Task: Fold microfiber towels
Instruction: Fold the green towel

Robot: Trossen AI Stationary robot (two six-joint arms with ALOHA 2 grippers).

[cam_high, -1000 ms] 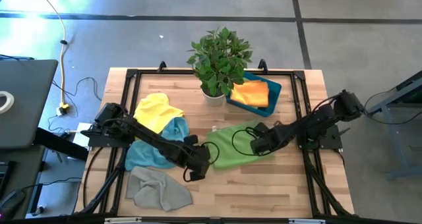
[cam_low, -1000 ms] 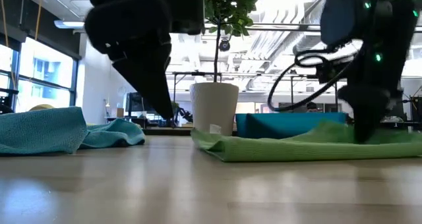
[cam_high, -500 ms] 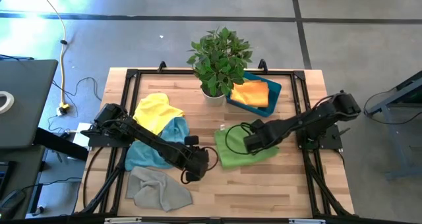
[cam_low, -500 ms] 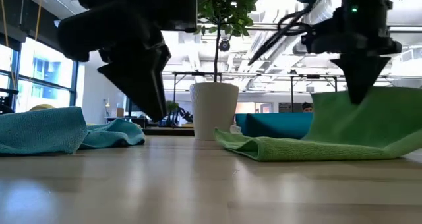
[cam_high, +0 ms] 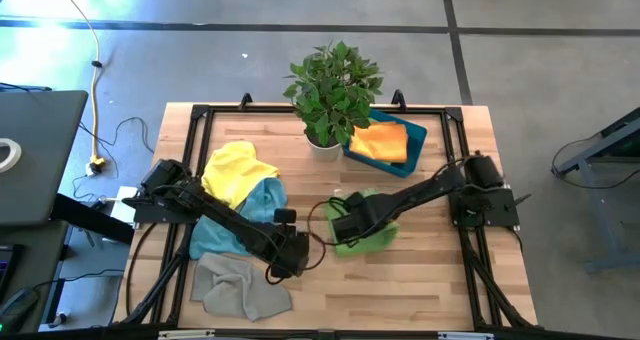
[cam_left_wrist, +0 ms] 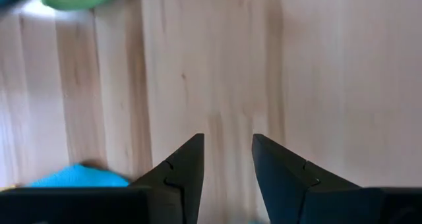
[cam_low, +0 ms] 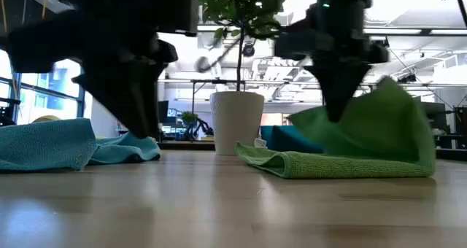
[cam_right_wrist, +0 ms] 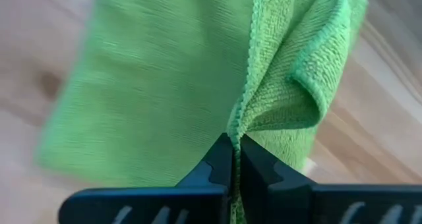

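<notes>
A green towel (cam_high: 372, 232) lies at the table's middle, partly doubled over. My right gripper (cam_right_wrist: 236, 141) is shut on it and hangs above its left part (cam_high: 345, 223). In the low view the raised part (cam_low: 387, 124) rises to a peak right of the gripper (cam_low: 336, 117), then drops to the layer on the wood (cam_low: 328, 165). My left gripper (cam_left_wrist: 227, 141) stands open over bare wood, left of the green towel (cam_high: 283, 270), holding nothing. Yellow (cam_high: 240, 168), light blue (cam_high: 232, 225) and grey (cam_high: 240, 288) towels lie on the table's left. An orange one (cam_high: 380, 140) rests in the teal bin. My right gripper pinches the green towel's hemmed edge (cam_right_wrist: 240, 124) between its two fingers, the cloth bunched into a small fold there. The fingers come from above, pointing down. The held part is lifted and hangs slack, while the towel's lower layer (cam_low: 314, 166) lies on the table.
A potted plant (cam_high: 333, 88) in a white pot stands at the far middle, beside the teal bin (cam_high: 418, 136). A black frame (cam_high: 200, 115) runs around the table top. Bare wood shows along the near right part (cam_high: 420, 280).
My right gripper, still shut on the green towel's edge, has risen and gone toward the table's left. The towel's right part has lifted and come over the left part, which stayed on the wood. My left gripper has rolled and drifted slightly toward the table's left.
</notes>
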